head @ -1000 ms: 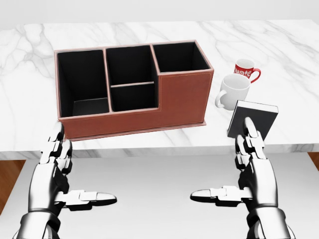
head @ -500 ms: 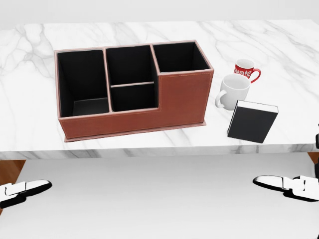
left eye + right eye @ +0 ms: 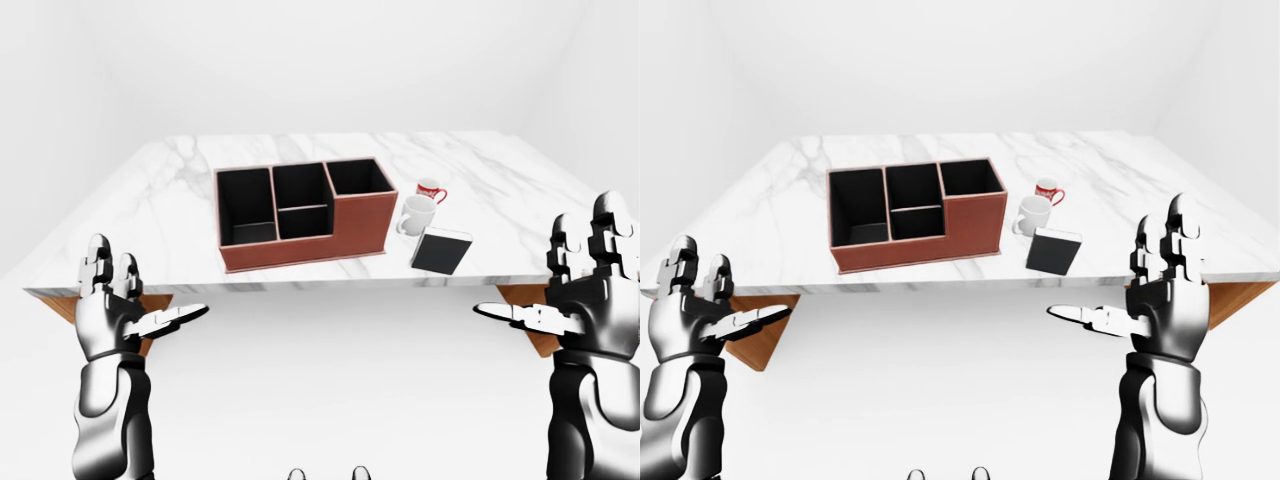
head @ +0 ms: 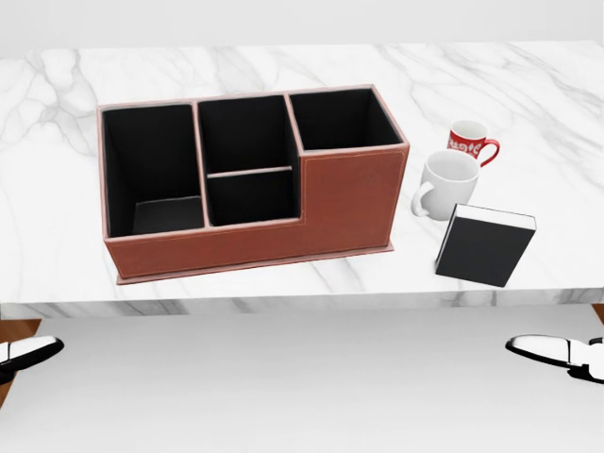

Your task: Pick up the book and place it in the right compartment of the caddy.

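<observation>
Head view shows the marble table [image 4: 57, 245] bearing the brown caddy [image 4: 354, 203], compartments dark and bare. Both hands, left hand [image 3: 110, 320] and right hand [image 3: 1165, 300], hover below the table edge, fingers spread wide, holding nothing. Right of the caddy lies the black book [image 4: 483, 247], just in front of a white mug [image 4: 445, 182]; the red mug's white markings can't be made out.

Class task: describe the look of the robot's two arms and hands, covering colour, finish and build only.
Each robot hand, left and right, is glossy chrome-silver metal with dark joint seams, built of blocky segmented fingers and a slimmer thumb. The forearms are smooth, rounded silver shells with black gaps. No cables, markings or sleeves show.
</observation>
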You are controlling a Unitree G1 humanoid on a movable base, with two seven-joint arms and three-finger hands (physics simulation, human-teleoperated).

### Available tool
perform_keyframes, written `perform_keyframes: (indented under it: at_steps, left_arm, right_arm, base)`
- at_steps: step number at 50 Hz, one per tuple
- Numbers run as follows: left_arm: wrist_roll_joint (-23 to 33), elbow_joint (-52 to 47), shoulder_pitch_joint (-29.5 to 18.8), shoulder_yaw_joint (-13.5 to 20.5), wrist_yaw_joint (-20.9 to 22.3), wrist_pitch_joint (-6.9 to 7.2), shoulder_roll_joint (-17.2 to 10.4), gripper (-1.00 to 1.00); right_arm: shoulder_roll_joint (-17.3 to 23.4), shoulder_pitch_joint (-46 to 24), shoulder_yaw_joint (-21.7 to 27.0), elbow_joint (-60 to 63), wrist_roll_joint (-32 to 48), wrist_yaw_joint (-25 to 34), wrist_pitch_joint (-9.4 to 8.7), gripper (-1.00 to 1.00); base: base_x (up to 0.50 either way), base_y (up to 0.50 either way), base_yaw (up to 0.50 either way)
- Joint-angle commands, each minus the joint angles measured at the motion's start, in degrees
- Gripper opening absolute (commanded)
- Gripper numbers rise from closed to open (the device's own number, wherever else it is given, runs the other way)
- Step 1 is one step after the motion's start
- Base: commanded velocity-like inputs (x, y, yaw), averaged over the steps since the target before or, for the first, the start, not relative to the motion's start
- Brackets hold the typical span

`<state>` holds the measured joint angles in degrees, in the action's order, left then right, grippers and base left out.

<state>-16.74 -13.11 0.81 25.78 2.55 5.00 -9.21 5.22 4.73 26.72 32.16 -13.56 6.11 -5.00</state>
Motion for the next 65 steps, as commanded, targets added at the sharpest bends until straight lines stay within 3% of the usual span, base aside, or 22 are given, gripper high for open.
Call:
perform_keyframes:
  at_steps: [1, 65]
  left_arm:
    - [-0.7, -0.9, 0.3, 0.3, -0.2, 0.0, 0.1, 1.0]
    - [-0.6, -0.3, 0.4, 0.3, 0.1, 0.0, 0.2, 1.0]
  right_arm:
    - [-0.2, 0.1, 0.2, 0.5, 0.3, 0.4, 0.0, 1.0]
    - [-0.7, 0.5, -0.5, 0.5, 0.9, 0.9, 0.0, 1.0]
  base:
    - [0.3, 0.0, 0.0]
    - [0.3, 0.0, 0.0]
